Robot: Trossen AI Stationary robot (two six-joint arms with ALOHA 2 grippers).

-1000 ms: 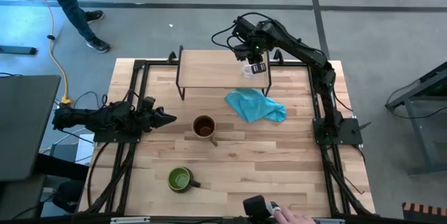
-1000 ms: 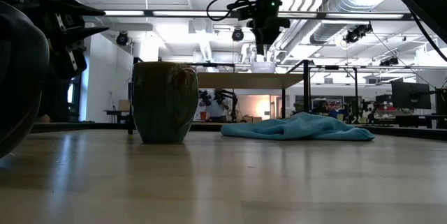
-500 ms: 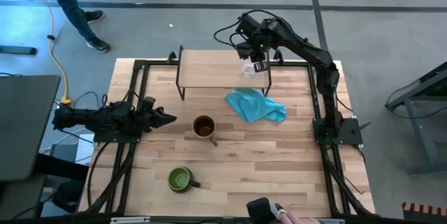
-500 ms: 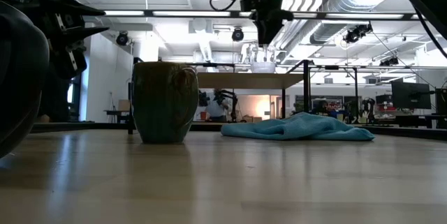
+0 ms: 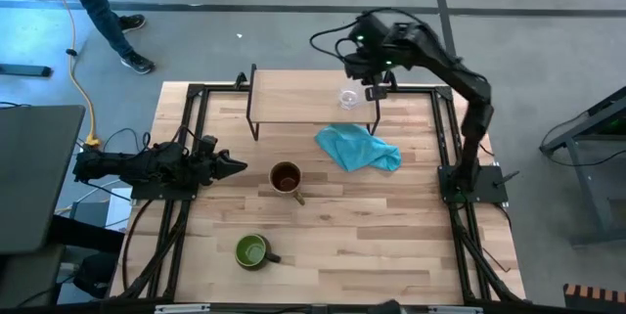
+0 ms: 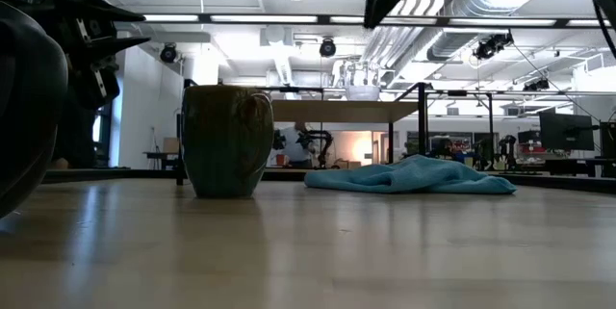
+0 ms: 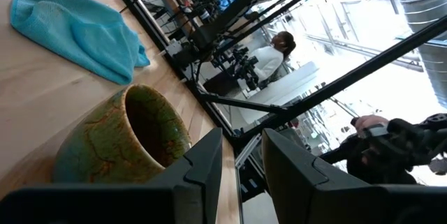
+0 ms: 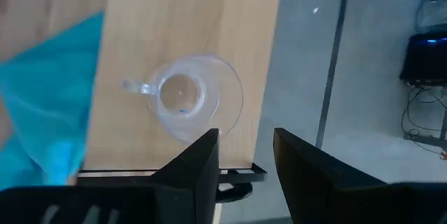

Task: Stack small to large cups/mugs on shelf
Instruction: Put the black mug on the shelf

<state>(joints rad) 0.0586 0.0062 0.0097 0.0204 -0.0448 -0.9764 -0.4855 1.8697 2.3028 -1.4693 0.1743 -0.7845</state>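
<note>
Right gripper [image 5: 380, 81] hangs above the far right end of the shelf [image 5: 293, 97], its fingers [image 8: 198, 170] spread with a clear gap between them and nothing held. Directly beneath it, seen from the right wrist, the small clear glass cup [image 8: 188, 98] stands upright on the shelf board, close to the board's right edge, free of the fingers. In the high view the same cup [image 5: 348, 97] sits at the shelf's right end, just short of the black leg at that corner.

Tan-brown handled mug [image 5: 286, 178] stands on the tabletop [image 5: 391, 236] near the middle, well clear of the shelf, handle pointing toward the near edge. The dark mug with green inside [image 5: 252, 250] stands nearer the front edge, to the left, apart from the other mug. Neither is on the shelf.

A blue cloth [image 5: 356, 148] lies crumpled on the table in front of the shelf's right end.

Left gripper [image 5: 230, 166] waits raised at the table's left side, pointing toward the tan-brown mug; its fingers [image 7: 202, 165] stand slightly apart, holding nothing.
</note>
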